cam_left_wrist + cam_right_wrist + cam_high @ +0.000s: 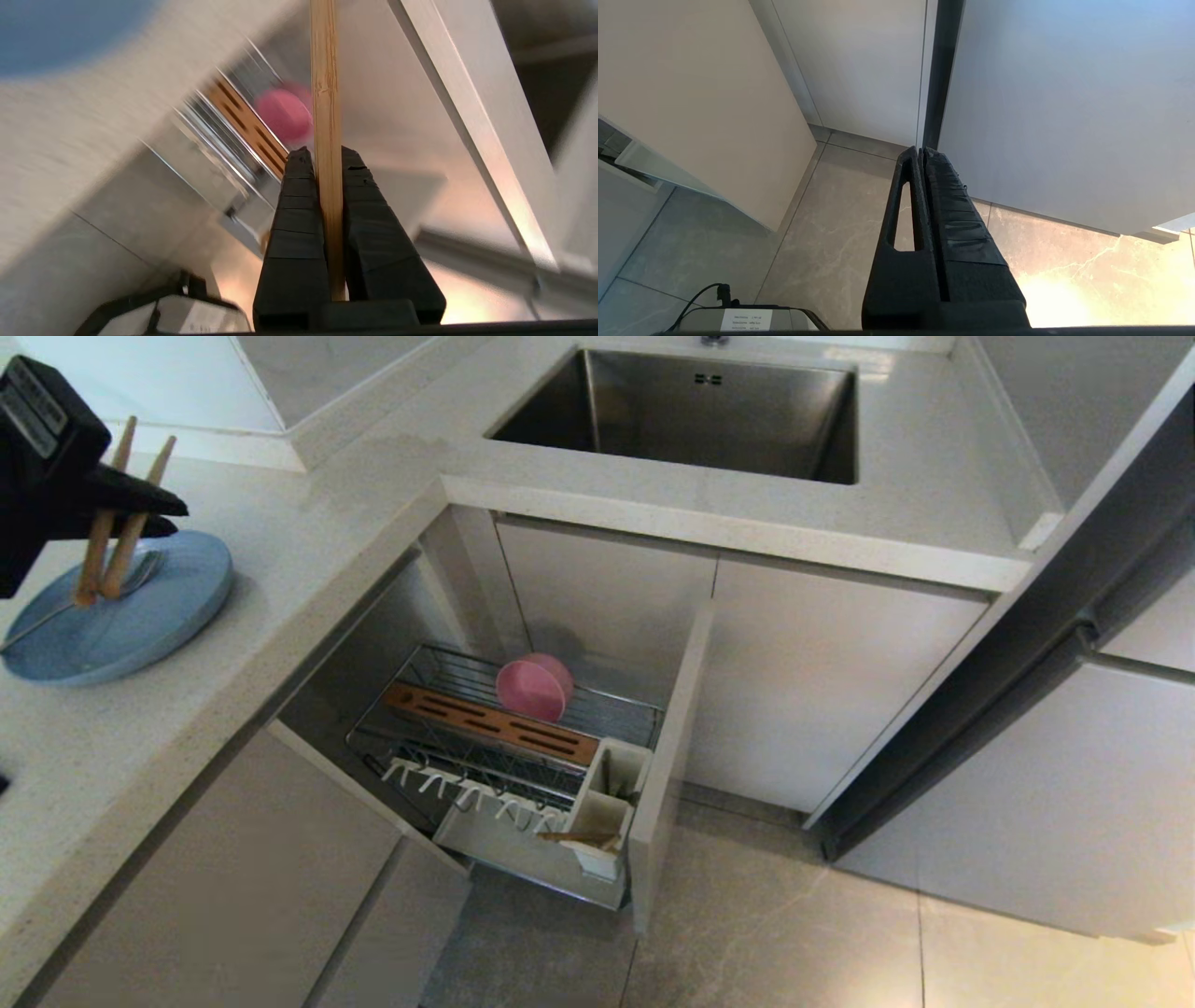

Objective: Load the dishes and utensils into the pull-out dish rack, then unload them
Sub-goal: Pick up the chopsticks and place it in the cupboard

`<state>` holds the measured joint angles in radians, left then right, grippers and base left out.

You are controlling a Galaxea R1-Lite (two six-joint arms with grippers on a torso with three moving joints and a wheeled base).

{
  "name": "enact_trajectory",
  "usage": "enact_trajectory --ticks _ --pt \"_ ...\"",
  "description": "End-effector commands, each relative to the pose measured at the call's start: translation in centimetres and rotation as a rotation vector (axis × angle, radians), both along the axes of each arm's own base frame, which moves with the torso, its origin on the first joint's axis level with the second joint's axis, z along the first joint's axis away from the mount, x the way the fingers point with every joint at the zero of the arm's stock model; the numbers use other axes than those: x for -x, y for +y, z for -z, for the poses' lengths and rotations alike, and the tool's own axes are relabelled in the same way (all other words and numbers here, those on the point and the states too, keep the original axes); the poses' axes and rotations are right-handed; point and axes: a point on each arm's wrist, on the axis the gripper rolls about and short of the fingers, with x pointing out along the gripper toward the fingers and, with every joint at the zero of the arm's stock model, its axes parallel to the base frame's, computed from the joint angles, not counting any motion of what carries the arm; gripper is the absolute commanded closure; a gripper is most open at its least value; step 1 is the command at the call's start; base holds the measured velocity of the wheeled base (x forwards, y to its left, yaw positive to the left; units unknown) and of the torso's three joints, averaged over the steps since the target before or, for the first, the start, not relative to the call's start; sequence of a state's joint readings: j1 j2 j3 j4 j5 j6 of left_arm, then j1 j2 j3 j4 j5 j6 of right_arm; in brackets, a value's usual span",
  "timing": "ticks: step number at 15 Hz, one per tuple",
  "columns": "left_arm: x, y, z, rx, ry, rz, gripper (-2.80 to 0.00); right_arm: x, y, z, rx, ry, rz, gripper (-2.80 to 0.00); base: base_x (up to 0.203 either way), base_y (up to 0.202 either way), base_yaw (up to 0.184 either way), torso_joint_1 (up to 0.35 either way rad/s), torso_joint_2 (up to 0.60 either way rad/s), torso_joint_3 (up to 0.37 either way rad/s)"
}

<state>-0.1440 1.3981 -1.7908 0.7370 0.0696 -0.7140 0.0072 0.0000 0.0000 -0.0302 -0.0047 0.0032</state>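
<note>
Wooden chopsticks (117, 518) sit clamped in the left gripper (154, 513) above the blue plate (140, 625). Gripped mid-length and splayed, they may pivot or slip before reaching the dish rack's utensil cup (611, 793). Right gripper (923, 151) hangs shut, idle.

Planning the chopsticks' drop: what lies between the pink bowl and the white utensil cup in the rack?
In the head view, the slotted wooden strip lies between the pink bowl and the utensil cup.

A steel sink (691, 411) is sunk into the pale speckled bench (308, 551) at twelve o'clock. White cabinet doors (803, 681) stand below it. Grey floor tiles (766, 933) spread at six o'clock, and a tall pale panel (1074, 803) rises at three o'clock.
</note>
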Motion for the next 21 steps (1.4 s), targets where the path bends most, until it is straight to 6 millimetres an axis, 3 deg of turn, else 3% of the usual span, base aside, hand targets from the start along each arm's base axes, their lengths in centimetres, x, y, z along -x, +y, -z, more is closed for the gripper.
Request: enact_trajectory --ticks 1,9,14,21 --pt "0.9 -0.8 0.0 0.004 -0.001 0.05 0.0 -0.1 0.0 0.2 0.0 0.009 -0.001 0.0 0.0 0.0 0.0 0.0 0.0 0.0" --pt "3.1 -3.6 2.1 -0.016 0.067 0.255 0.0 -0.1 0.0 0.2 0.0 0.008 -0.001 0.0 0.0 0.0 0.0 0.0 0.0 0.0" --pt "3.1 -4.5 4.7 -0.075 0.16 0.318 0.0 -0.1 0.0 0.2 0.0 0.007 -0.001 0.0 0.0 0.0 0.0 0.0 0.0 0.0" --pt "3.1 -7.5 9.6 -0.164 0.347 0.475 0.0 -0.1 0.0 0.2 0.0 0.007 -0.001 0.0 0.0 0.0 0.0 0.0 0.0 0.0"
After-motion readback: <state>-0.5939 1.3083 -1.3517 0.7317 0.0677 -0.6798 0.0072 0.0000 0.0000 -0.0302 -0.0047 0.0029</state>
